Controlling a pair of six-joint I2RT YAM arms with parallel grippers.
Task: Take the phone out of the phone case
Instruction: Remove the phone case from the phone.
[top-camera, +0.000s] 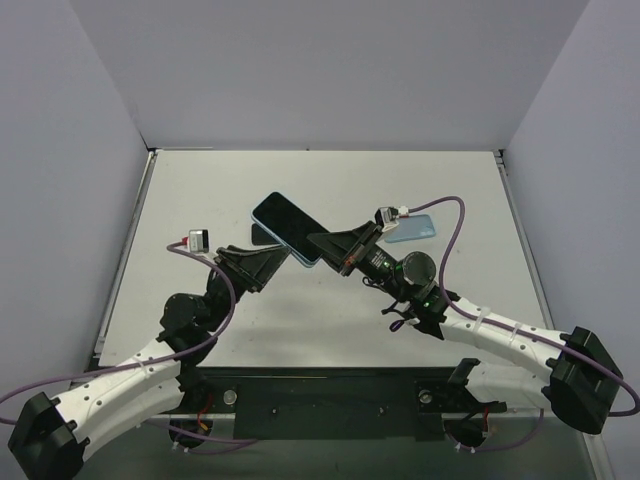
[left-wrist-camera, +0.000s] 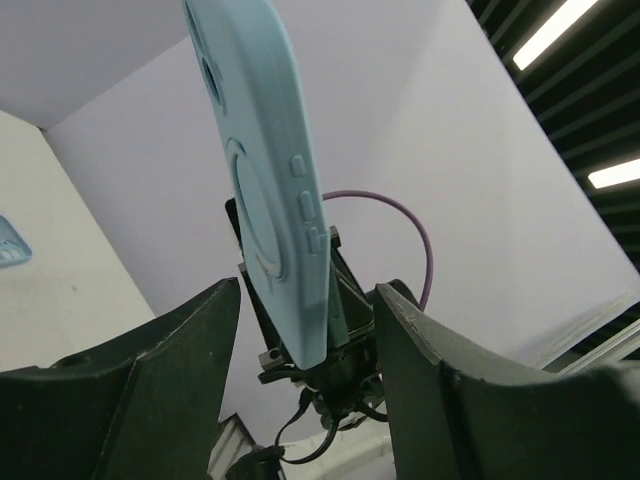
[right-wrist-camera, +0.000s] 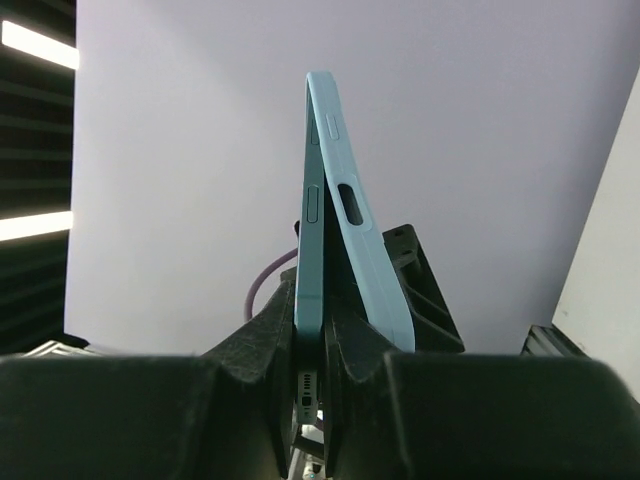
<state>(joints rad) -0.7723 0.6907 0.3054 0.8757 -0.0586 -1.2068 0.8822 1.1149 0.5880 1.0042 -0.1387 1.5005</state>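
Phone (top-camera: 285, 222) in pale-blue case (left-wrist-camera: 262, 180), edge in right claw (top-camera: 322, 246)

The top camera is hanging above and behind the arm bases, looking down and forward over the whole desk (top-camera: 200, 200) from well back. The left wrist camera is peering upward, very close, between the fingers of the left pincer (left-wrist-camera: 308, 292). The right wrist camera is peering up through the right pincer (right-wrist-camera: 322, 325) from the opposite side. All three are catching the raised phone (top-camera: 288, 228).
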